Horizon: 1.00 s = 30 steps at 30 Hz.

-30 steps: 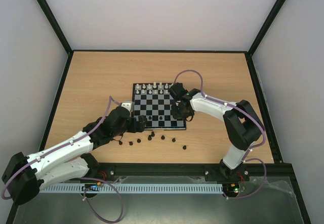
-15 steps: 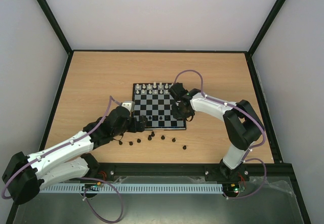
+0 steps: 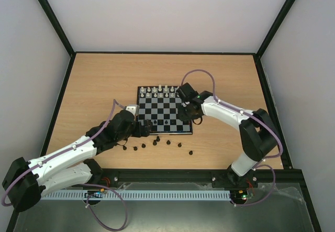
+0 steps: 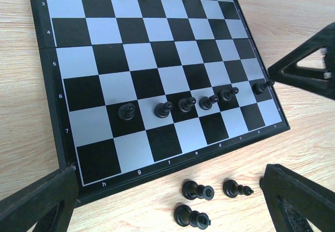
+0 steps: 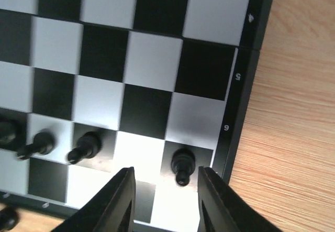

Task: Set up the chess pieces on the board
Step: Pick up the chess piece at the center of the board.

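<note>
The board (image 3: 165, 110) lies mid-table, with white pieces (image 3: 157, 90) along its far row. Several black pawns (image 4: 186, 104) stand in one line on row 7. My right gripper (image 5: 167, 190) is open, low over the board's right end. One black pawn (image 5: 183, 164) stands free on the edge square just ahead of its fingers (image 5: 119, 200). My left gripper (image 4: 167, 190) is open above the table just off the board's near edge. Three loose black pieces (image 4: 198, 190) lie on the wood between its fingers (image 4: 36, 206).
More loose black pieces (image 3: 157, 143) are strewn on the table in front of the board, one (image 3: 190, 152) farthest right. The right gripper (image 4: 309, 64) shows at the right of the left wrist view. Black frame rails border the table.
The right arm's elbow has swung out to the right and its gripper has drawn back slightly from the pawn row. The left arm has not moved.
</note>
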Tool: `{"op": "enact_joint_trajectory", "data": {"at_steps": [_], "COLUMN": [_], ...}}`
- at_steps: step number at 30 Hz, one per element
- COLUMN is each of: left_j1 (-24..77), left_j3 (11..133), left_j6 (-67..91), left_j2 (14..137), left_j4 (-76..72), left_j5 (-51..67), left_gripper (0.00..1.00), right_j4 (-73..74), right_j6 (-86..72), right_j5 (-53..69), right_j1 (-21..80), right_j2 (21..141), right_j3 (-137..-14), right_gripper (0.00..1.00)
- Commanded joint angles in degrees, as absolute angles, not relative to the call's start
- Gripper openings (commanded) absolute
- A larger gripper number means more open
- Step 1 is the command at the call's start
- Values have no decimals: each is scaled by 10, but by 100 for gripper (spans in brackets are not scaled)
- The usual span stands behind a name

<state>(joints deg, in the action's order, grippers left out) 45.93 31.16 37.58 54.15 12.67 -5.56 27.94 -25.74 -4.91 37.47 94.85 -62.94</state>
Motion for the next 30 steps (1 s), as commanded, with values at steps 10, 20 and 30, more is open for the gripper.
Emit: {"op": "enact_joint_trajectory", "data": {"at_steps": [10, 20, 30], "left_j1": [449, 445, 439], "left_j3": [328, 337, 360], "left_j6": [370, 377, 420], "left_j2": [538, 533, 563], "left_j4": [146, 171, 239], "left_j5": [-70, -79, -115], "left_gripper": [99, 99, 99], "right_j4": [244, 217, 146], "right_j6": [-251, -260, -288], "right_j5": [59, 123, 57], "right_j1": [373, 373, 373], "right_j2": [843, 761, 625], "right_j3": [-647, -620, -458], "right_gripper": [76, 99, 99]}}
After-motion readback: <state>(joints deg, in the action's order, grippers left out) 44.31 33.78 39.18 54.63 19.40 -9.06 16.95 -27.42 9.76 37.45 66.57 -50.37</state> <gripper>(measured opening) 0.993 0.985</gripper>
